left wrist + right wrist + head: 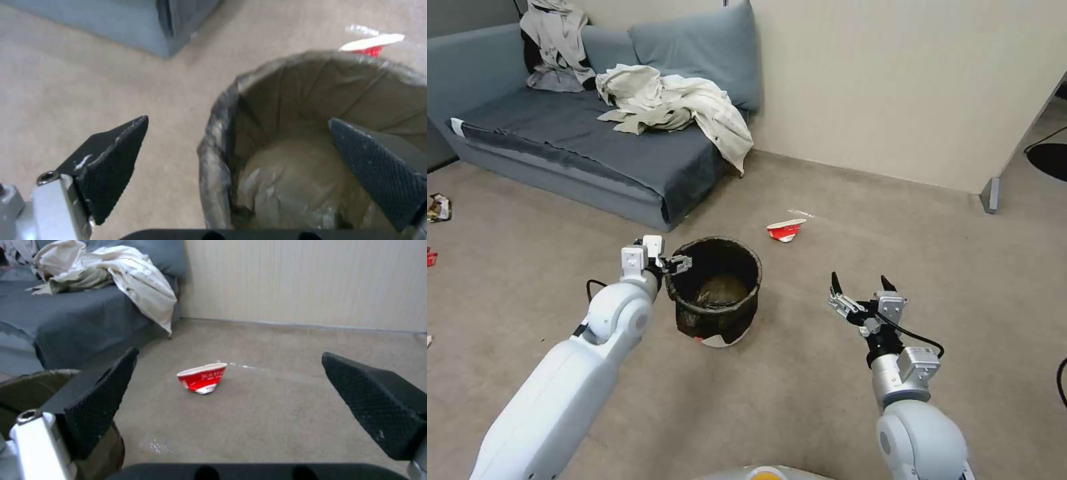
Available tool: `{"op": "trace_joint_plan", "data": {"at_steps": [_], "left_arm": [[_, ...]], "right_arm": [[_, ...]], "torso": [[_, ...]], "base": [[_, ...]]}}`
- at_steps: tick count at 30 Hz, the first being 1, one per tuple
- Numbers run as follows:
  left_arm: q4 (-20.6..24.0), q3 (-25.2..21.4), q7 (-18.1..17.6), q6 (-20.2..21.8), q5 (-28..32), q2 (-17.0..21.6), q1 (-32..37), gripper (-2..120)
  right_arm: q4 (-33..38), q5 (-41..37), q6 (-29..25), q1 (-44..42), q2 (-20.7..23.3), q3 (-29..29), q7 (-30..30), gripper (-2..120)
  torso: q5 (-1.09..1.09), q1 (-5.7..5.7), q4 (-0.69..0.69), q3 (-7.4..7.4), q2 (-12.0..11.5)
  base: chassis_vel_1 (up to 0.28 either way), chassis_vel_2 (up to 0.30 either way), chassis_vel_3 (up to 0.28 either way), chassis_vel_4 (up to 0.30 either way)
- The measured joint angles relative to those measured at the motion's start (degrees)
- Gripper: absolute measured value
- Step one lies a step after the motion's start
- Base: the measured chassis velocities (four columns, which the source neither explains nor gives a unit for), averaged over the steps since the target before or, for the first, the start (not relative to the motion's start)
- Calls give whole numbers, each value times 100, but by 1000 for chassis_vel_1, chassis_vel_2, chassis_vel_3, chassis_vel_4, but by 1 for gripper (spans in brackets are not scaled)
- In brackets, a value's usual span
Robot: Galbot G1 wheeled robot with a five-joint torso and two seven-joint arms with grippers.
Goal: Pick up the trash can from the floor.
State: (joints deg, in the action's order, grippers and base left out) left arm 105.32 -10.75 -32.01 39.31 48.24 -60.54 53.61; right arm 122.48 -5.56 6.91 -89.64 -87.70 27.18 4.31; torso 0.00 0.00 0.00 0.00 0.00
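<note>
Floor [800, 387]: beige-grey short-pile carpet, faint whitish scuffs, bare in front of the robot.

Right pincer [860, 285] hangs above that carpet, released, jaws spread wide, well apart from the bin on its right side. Through its wrist view the crumpled red-and-white paper cup [202, 377] sits framed between the fingers, farther off on the carpet.

Trash can [715, 288]: stands upright on the floor, centre of the head view, small round white body with a crinkled dark bag folded over the rim; white base peeks out below the bag. Inside, the liner sags in pale folds.

Left pincer [672, 265] is at the can's left rim, released; wrist view shows one finger [111, 166] outside the wall over carpet, the other [382, 170] inside the opening, rim between them, not clamped.

Beyond: paper cup just behind the can, then open carpet to the beige wall [907, 87]. Grey sofa [594, 153] behind-left, near the can, draped with cream clothing [674, 103].
</note>
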Motion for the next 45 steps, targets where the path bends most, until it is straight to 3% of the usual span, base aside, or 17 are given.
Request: {"op": "trace_joint_plan", "data": {"at_steps": [21, 40, 45], "left_arm": [[-728, 107, -108, 288, 316, -215, -109, 100], [-974, 134, -84, 276, 469, -322, -172, 100], [-981, 170, -80, 274, 474, -321, -189, 91]], "right_arm": [[43, 30, -10, -5, -6, -10, -14, 100], [95, 28, -10, -10, 8, -16, -24, 100], [96, 25, -6, 7, 5, -18, -24, 100]], "torso": [[-1, 0, 0, 0, 0], [0, 0, 1, 0, 0], [-1, 0, 0, 0, 0]], "base": [[0, 0, 0, 0], [0, 0, 0, 0], [0, 0, 0, 0]]}}
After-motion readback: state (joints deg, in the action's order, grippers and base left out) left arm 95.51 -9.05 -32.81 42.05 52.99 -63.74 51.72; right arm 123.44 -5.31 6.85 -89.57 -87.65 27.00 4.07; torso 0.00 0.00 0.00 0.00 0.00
